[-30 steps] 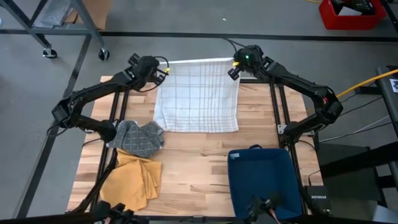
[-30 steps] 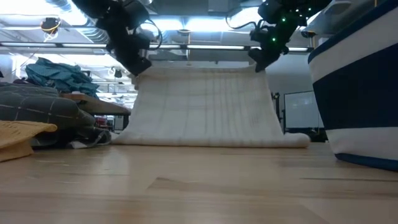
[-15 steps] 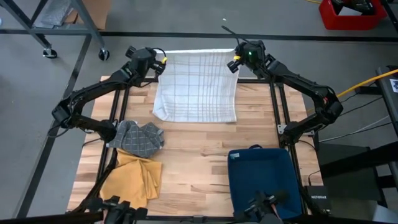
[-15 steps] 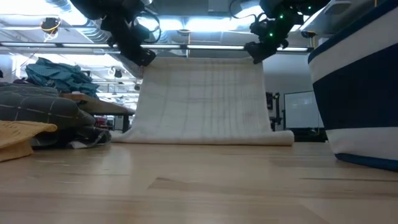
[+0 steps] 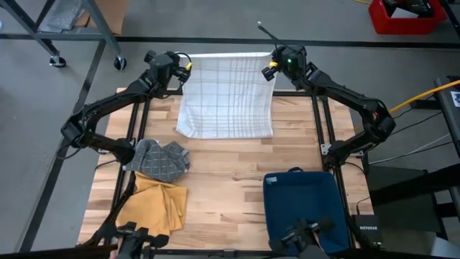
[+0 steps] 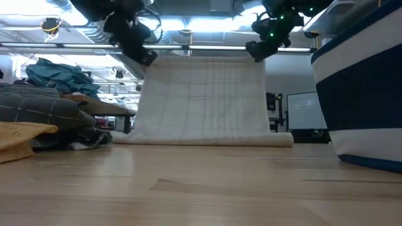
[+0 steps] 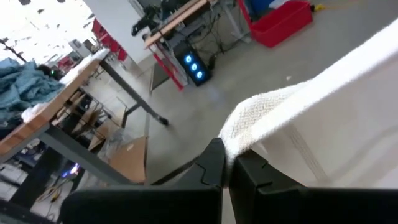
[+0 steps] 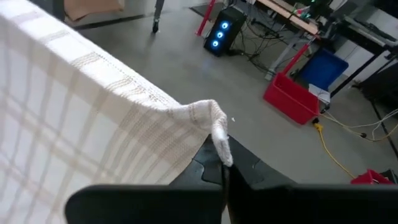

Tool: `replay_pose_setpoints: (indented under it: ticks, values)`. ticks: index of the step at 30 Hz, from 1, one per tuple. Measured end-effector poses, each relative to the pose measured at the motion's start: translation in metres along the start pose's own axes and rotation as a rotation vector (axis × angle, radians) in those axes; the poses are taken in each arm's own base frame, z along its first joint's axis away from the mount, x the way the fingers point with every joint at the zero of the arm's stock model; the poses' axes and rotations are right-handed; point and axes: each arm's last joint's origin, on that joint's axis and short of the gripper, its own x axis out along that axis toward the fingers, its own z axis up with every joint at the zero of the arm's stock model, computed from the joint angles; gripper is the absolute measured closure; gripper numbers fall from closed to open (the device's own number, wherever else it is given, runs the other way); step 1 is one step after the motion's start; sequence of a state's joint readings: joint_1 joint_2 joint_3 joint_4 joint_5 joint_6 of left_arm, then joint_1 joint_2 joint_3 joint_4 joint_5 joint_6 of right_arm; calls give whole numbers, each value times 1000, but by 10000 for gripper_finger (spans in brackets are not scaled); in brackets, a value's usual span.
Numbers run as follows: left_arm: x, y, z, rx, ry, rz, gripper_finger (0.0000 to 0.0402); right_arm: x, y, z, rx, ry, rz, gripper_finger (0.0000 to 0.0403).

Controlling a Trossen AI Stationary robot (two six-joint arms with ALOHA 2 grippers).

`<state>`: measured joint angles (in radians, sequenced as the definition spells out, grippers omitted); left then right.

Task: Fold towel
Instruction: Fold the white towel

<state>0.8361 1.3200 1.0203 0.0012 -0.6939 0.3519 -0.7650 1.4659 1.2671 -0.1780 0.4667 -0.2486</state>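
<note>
A white towel with a thin grey check (image 5: 227, 93) is held up at the table's far edge, stretched between my two grippers. Its far edge runs level between them; its near end (image 5: 224, 131) lies on the wood, as the low view shows (image 6: 207, 139). My left gripper (image 5: 181, 70) is shut on the far left corner, my right gripper (image 5: 271, 70) on the far right corner. Both show in the low view, left (image 6: 146, 58) and right (image 6: 254, 53), above the hanging towel (image 6: 204, 97). My left gripper pinches the towel's far left corner (image 7: 239, 134) between its two fingers. The corner is lifted clear and the edge runs taut toward the other arm. My right gripper pinches the far right corner (image 8: 214, 127) between its two fingers, a small tuft of cloth poking past them. The towel hangs below with its near end on the table.
A grey checked cloth (image 5: 159, 158) and a mustard-yellow cloth (image 5: 154, 205) lie at the table's left near side. A dark blue bin (image 5: 305, 205) stands at the near right, filling the right of the low view (image 6: 361, 94). Bare wood lies between them.
Both grippers have moved toward the table's far edge and a little up, still shut on the corners. The towel's near end has slid along the wood toward the far edge, and more of the cloth now hangs lifted.
</note>
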Motion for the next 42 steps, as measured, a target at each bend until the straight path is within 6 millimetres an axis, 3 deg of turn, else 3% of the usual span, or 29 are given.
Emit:
replay_pose_setpoints:
  ticks: [9, 13, 26, 33, 42]
  values:
    - [25, -21, -21, 94, 110, -96, 401, 31, 14, -20, -58, 95, 42, 402]
    - [25, -26, -33, 205, 203, -152, 401, 33, 16, -28, -73, 154, 136, 402]
    - [-11, -35, -58, 342, 453, -417, 401, 17, 30, -52, -46, 401, 430, 402]
    - [-34, -44, -63, 429, 520, -541, 401, -2, 48, -61, -101, 538, 548, 402]
    - [-50, -48, -72, 510, 628, -601, 401, -26, 77, -61, -197, 577, 639, 402]
